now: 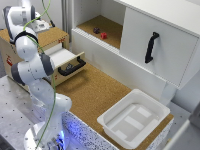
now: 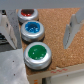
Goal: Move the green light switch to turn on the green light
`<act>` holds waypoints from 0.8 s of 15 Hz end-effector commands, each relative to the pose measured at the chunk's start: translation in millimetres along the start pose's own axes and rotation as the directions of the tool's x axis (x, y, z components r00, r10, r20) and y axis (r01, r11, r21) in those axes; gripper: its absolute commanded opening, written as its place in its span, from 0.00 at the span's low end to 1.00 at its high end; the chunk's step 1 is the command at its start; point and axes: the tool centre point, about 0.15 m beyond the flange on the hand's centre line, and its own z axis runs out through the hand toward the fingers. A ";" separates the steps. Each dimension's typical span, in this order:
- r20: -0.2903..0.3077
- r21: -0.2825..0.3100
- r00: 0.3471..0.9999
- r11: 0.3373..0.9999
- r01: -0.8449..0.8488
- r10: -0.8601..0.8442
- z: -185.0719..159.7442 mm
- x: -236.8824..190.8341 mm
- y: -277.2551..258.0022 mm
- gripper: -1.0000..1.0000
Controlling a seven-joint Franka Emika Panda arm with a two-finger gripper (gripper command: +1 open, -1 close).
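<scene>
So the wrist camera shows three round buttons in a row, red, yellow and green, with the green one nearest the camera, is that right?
Not quite. The middle round button is blue, not yellow. The wrist view shows the row as the red round button, then blue, then the green round button, with the green one nearest the camera, as you said.

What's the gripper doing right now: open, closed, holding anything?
Gripper: open and empty, its fingers spread apart above the round green button in its metal ring, touching nothing.

A cork-topped bench [image 1: 95, 92] carries a white bin [image 1: 134, 118], and three round buttons [image 2: 37, 55] sit on top of a drawer box.
</scene>
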 end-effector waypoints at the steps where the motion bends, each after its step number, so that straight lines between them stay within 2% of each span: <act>1: 0.105 0.000 0.994 0.999 -0.032 0.032 -3.8 18.1 -16.3 0.00; 2: 0.095 0.023 0.994 0.998 -0.054 0.052 -2.8 18.5 -16.8 0.00; 4: 0.084 -0.001 0.995 0.999 -0.052 0.052 1.1 18.9 -21.6 0.00; 7: 0.064 0.008 0.996 0.998 -0.062 0.062 7.0 20.3 -25.0 0.00; 12: 0.064 0.020 0.993 0.994 -0.104 0.102 39.8 22.8 -22.9 0.00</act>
